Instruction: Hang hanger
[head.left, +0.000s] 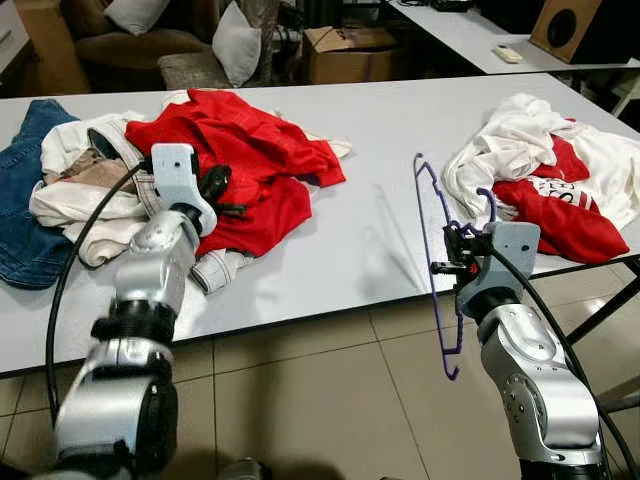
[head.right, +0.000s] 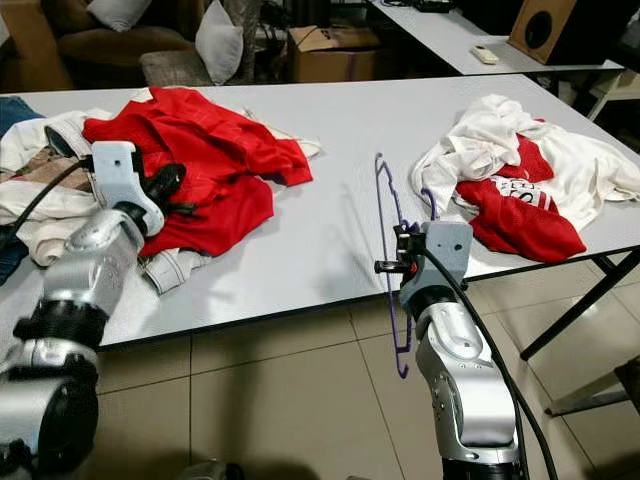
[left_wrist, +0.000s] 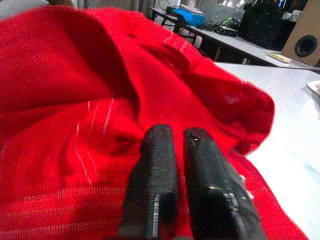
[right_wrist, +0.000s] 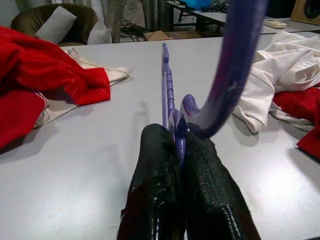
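Resting on the white table (head.left: 360, 240) w/ everything placed relative to it: blue jeans (head.left: 30, 200) are lying at its far left end, then a pile of pale clothes (head.left: 75, 190). Next, the left gripper (head.left: 222, 190) is pressing into a red garment (head.left: 250, 160) heaped on the table's left half, fingers (left_wrist: 152, 175) closed together, nothing clearly held. Right of centre, the right gripper (head.left: 452, 255) is clamping a purple hanger (head.left: 437, 250), which is standing on edge over the table's near edge, approx upright. Red-and-white clothes (head.left: 550, 170) are sitting at the right end.
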